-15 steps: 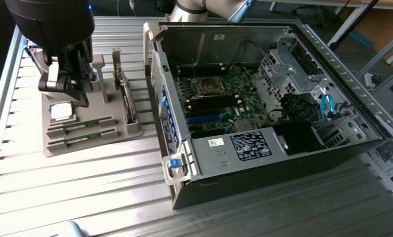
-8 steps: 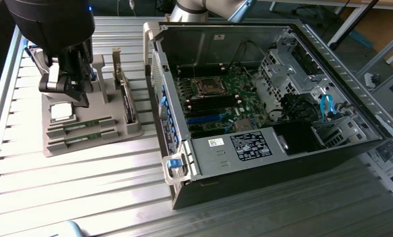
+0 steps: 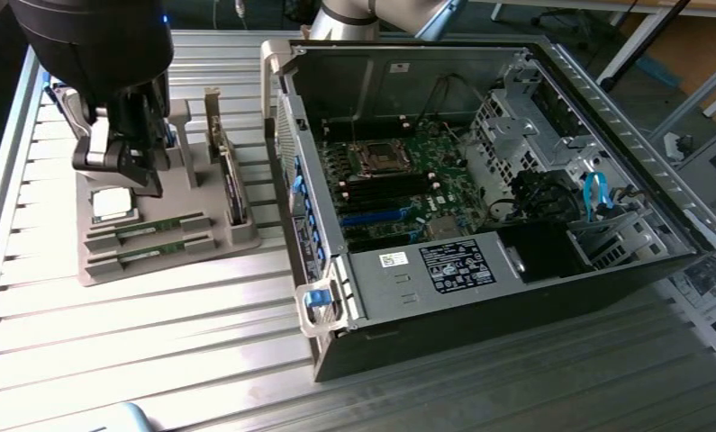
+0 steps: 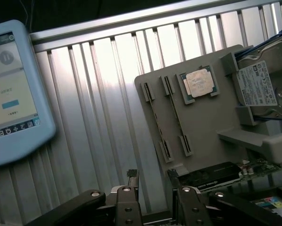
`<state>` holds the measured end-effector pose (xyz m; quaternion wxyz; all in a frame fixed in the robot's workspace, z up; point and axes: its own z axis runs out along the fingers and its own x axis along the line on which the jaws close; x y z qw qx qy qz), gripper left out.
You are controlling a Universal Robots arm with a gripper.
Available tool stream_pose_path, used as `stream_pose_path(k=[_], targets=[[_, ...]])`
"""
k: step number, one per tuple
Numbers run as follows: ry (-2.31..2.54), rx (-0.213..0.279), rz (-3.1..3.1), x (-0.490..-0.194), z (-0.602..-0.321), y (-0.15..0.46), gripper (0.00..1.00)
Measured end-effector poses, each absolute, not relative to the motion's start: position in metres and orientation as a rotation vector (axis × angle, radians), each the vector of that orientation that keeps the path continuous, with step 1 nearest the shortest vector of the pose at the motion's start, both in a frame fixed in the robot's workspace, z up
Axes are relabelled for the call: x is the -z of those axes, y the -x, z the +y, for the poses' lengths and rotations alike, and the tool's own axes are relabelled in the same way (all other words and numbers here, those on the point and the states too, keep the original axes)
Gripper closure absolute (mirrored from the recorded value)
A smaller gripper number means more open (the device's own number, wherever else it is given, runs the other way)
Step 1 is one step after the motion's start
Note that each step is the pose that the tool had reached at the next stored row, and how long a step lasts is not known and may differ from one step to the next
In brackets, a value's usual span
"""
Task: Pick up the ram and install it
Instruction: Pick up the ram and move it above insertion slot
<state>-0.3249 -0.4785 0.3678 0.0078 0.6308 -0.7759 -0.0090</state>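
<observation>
Here, ram [image 3: 156, 232] near end effector [image 3: 123, 175].

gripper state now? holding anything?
Gripper: jaws open, holding nothing; the ram sits in the gray holder.

On the grey holder [image 4: 207, 117], chips on the 2 ram sticks [image 4: 176, 115] are too small to tell, and the hard drive [image 4: 261, 87] is cut off by the picture's edge.

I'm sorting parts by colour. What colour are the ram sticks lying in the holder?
Green: the ram sticks show clearest in the exterior view.
</observation>
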Motion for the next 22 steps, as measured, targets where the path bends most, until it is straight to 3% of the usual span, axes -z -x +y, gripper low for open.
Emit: stream_pose_path(k=[22], targets=[[-1.972, 0.028, -2.425, -0.3604, -0.4785, 0.3249, 0.64]])
